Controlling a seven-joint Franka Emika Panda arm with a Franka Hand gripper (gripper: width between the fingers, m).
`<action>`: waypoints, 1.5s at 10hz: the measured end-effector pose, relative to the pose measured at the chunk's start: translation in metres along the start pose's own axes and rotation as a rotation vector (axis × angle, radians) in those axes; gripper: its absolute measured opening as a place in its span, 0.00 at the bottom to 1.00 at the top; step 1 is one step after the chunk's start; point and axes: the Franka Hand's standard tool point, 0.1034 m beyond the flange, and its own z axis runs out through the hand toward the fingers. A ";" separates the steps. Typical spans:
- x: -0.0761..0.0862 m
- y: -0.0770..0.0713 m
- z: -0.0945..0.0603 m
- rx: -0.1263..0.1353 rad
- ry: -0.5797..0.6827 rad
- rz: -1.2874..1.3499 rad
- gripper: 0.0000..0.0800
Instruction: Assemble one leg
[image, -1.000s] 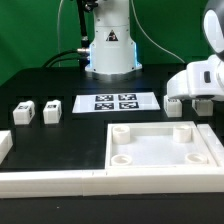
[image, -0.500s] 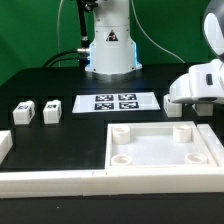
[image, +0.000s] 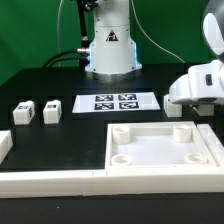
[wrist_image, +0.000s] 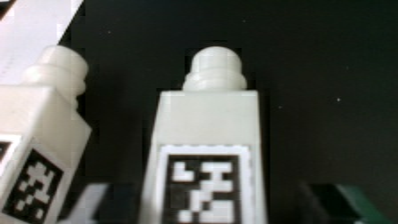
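In the wrist view a white leg (wrist_image: 208, 140) with a fiducial tag and a rounded peg lies on the black table, centred between my fingers. A second leg (wrist_image: 45, 130) lies beside it. My gripper (wrist_image: 210, 202) is open, one finger (wrist_image: 98, 200) on each side of the centred leg, with dark gaps between them and the block. In the exterior view my gripper (image: 196, 98) hangs low at the right edge and partly hides those legs. Two more legs (image: 22, 113) (image: 52, 112) stand at the exterior view's left.
The large white square panel (image: 205, 150) with round corner sockets lies in front of my gripper. The marker board (image: 116, 102) lies in the middle, before the robot base (image: 110, 48). A white L-shaped rail (image: 50, 182) runs along the front.
My gripper has sunk slightly toward the table at the exterior view's right over the last second. Nothing else moved.
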 end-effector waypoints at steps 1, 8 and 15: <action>0.000 0.001 -0.001 -0.002 0.000 -0.004 0.36; -0.008 0.015 -0.010 -0.001 -0.019 -0.034 0.36; -0.052 0.110 -0.072 0.037 -0.168 -0.007 0.36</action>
